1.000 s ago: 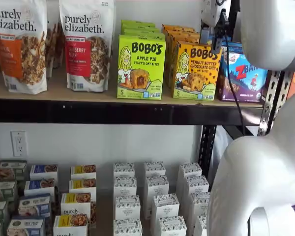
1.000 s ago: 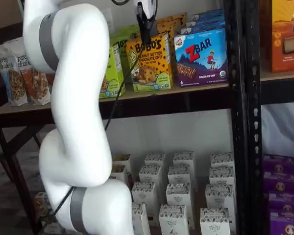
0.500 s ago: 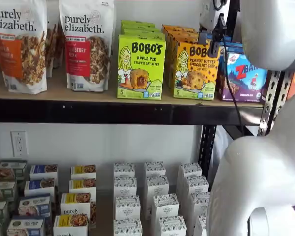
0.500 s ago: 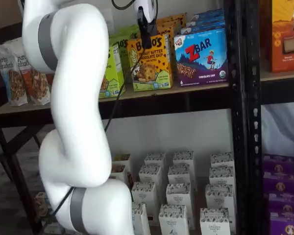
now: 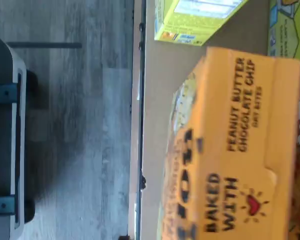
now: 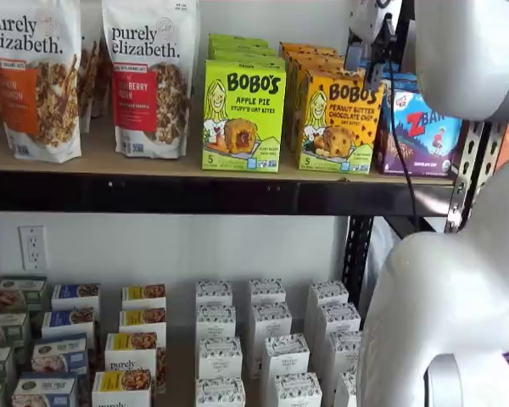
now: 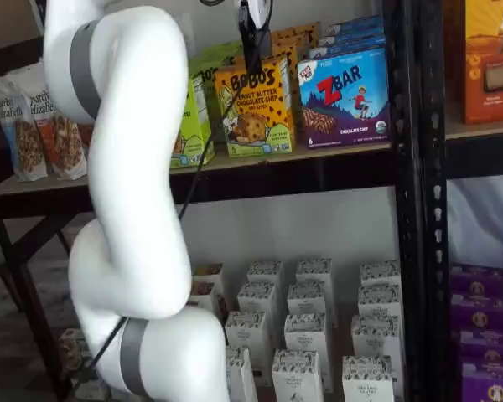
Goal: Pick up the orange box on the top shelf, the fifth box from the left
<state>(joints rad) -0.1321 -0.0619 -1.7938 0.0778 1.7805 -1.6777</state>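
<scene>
The orange box (image 6: 339, 123) stands upright at the front of the top shelf (image 6: 153, 193), with several alike lined up behind it. It is also visible in a shelf view (image 7: 256, 102) and fills much of the wrist view (image 5: 240, 150), top face up. My gripper (image 6: 365, 59) reaches down around the box, and its two black fingers stand apart with the box between them. From the side only one finger (image 7: 253, 46) shows, in front of the box. The box rests on the board, untouched.
A lime-green Apple Pie carton (image 6: 242, 114) stands left of the orange box and a ZBar box (image 6: 420, 131) right of it. Granola bags (image 6: 148, 76) fill the shelf's left. A black upright (image 7: 411, 167) rises on the right. My white arm (image 7: 134, 167) stands in front of the shelves.
The gripper has stayed almost still around the orange box. The box has not moved.
</scene>
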